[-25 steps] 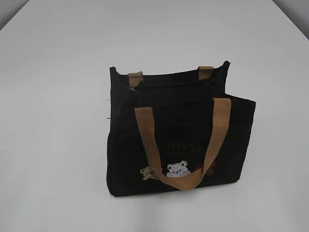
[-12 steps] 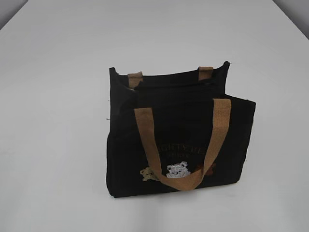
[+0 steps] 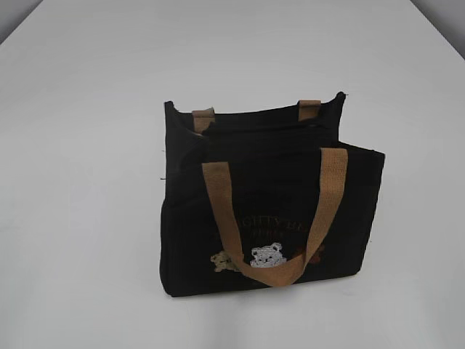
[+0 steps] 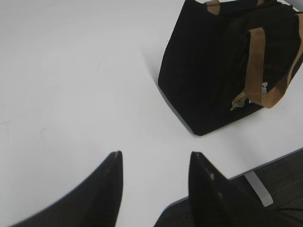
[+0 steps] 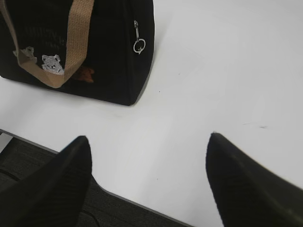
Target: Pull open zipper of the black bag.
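Note:
The black bag [image 3: 280,193] stands upright in the middle of the white table, with its tan handles and bear patches facing the exterior view. The zipper [image 3: 254,129] runs along its top edge. The zipper's silver clasp with a ring [image 5: 138,42] hangs down the bag's [image 5: 109,56] right end. My left gripper [image 4: 155,153] is open with nothing between its fingers, and it hovers near the table's front edge, well short of the bag [image 4: 203,85]. My right gripper [image 5: 148,135] is wide open and empty, below and right of the clasp. Neither gripper shows in the exterior view.
The white table [image 3: 87,145] stretches around the bag on all sides. In the wrist views its front edge [image 4: 265,163] and front edge [image 5: 142,205] run just under the fingers, with dark floor beyond.
The bag's front fabric has settled very slightly. Nothing else has visibly moved.

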Action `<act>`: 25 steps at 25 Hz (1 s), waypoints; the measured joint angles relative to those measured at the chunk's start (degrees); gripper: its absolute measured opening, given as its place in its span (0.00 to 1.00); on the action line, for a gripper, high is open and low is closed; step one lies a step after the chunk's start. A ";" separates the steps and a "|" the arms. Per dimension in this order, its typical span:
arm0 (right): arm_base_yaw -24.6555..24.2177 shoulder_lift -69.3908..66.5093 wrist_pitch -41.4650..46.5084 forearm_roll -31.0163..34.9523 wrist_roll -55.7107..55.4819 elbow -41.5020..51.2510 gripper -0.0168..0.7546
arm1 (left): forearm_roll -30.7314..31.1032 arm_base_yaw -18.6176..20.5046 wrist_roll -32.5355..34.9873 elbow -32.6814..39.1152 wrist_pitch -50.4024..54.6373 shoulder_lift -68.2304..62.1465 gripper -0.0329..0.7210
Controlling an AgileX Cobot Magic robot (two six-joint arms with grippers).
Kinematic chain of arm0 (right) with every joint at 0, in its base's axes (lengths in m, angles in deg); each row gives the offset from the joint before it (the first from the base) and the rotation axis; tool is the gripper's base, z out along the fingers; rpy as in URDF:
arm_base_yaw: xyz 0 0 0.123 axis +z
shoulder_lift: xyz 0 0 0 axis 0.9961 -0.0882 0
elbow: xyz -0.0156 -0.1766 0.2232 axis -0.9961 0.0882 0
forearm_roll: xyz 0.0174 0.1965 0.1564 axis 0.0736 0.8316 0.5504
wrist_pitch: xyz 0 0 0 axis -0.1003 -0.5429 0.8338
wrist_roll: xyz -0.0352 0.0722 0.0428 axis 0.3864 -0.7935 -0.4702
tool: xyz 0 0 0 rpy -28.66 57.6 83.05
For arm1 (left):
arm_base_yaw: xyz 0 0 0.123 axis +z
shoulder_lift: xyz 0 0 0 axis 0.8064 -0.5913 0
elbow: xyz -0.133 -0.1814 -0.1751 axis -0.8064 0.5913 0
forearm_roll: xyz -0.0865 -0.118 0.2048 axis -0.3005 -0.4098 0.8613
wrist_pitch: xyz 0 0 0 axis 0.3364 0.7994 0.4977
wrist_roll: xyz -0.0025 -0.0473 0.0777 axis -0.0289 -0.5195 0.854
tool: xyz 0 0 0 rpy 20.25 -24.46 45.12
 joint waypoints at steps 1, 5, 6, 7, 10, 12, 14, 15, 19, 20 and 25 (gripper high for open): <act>0.00 0.00 -0.05 0.04 0.00 0.00 0.77 | 0.00 0.00 0.00 0.00 0.00 0.00 0.50; 0.00 0.00 -0.16 0.04 0.00 0.00 0.77 | 0.00 0.21 -0.05 0.00 0.00 0.00 0.48; -0.02 0.00 -0.16 0.04 0.00 0.00 0.77 | 0.00 0.69 -0.05 0.00 0.00 0.00 0.47; -0.41 0.00 -0.20 0.11 0.00 0.00 0.77 | 0.00 1.64 -0.05 0.00 0.00 0.00 0.46; -4.50 0.00 -0.22 0.17 0.00 0.00 0.77 | 0.00 7.05 -0.05 0.00 0.00 0.00 0.44; -8.64 0.00 -0.27 0.17 0.00 0.00 0.77 | 0.00 11.57 -0.05 0.00 0.00 0.00 0.43; -12.55 0.00 -0.28 0.17 0.00 0.00 0.77 | 0.00 15.76 -0.05 0.00 -0.05 0.28 0.43; -13.57 0.00 -0.33 0.17 0.00 0.00 0.77 | 0.00 16.91 -0.05 0.00 -0.05 0.74 0.43; -14.04 0.00 -0.33 0.25 0.00 0.04 0.77 | 0.00 18.06 -0.05 0.00 -0.06 2.02 0.42; -13.64 0.00 -0.33 0.20 0.00 0.04 0.77 | 0.00 18.06 -0.05 0.00 -0.06 2.08 0.41; -10.42 0.00 -0.39 0.23 0.04 0.04 0.77 | 0.00 18.11 -0.05 0.00 -0.10 2.12 0.37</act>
